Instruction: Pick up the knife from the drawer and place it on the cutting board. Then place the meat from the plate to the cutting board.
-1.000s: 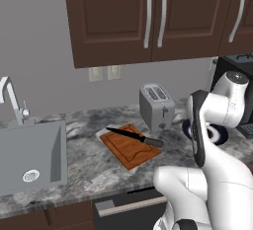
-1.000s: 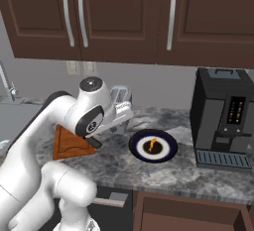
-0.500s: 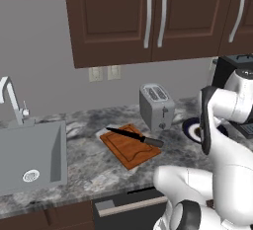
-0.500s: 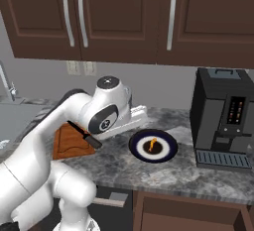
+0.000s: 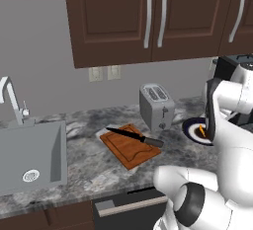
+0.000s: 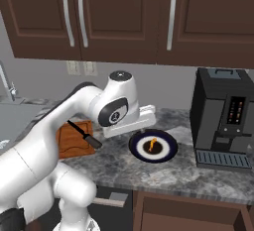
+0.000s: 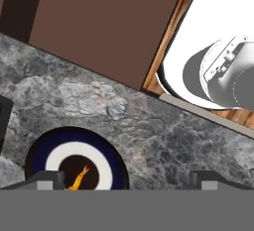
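In the left base view, the sink (image 5: 29,157) fills the lower left, with the faucet (image 5: 12,100) behind it. The cutting board (image 5: 131,145) lies at centre on the counter (image 5: 94,170), and the knife (image 5: 134,136) rests across its far side. The toaster (image 5: 156,106) stands just behind and right of the board. The plate (image 5: 193,127) lies right of the toaster, the meat (image 5: 201,132) on it. In the right base view, the coffee machine (image 6: 224,116) stands right of the plate, under the upper cabinets (image 6: 124,17).

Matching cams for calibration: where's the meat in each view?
Left base view: meat at right, on the plate beside the toaster.
Right base view: centre, on the plate's dark middle.
Hand view: bottom left, above the jaw tip.
Shared landmark: the blue-rimmed plate.
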Motion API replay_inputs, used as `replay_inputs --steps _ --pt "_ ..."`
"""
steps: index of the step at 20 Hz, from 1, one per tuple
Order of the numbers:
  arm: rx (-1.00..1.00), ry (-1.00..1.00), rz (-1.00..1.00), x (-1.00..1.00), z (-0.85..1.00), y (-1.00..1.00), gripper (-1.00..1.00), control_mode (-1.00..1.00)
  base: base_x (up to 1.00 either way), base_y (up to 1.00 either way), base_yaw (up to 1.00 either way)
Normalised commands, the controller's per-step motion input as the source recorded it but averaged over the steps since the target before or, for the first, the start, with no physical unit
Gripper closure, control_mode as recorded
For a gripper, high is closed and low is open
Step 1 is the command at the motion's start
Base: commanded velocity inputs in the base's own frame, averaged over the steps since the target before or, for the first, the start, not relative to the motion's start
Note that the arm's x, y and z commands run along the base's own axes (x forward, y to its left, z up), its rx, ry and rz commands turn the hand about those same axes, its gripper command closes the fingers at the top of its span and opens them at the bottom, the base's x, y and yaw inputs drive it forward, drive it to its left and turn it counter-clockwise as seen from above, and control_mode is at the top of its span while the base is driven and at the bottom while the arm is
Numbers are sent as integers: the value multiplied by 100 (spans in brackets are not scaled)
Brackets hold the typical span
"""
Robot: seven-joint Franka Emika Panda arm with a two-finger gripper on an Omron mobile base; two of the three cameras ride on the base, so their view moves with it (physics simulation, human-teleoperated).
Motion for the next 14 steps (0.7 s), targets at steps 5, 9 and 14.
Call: replay_inputs --steps 5,9,14 --pt "0 3 -5 0 -6 0 -100 -100 0 0 0" --pt "1 2 -3 1 -17 0 -100 -100 0 0 0" --pt "0 0 -1 2 -24 0 -100 -100 0 0 0"
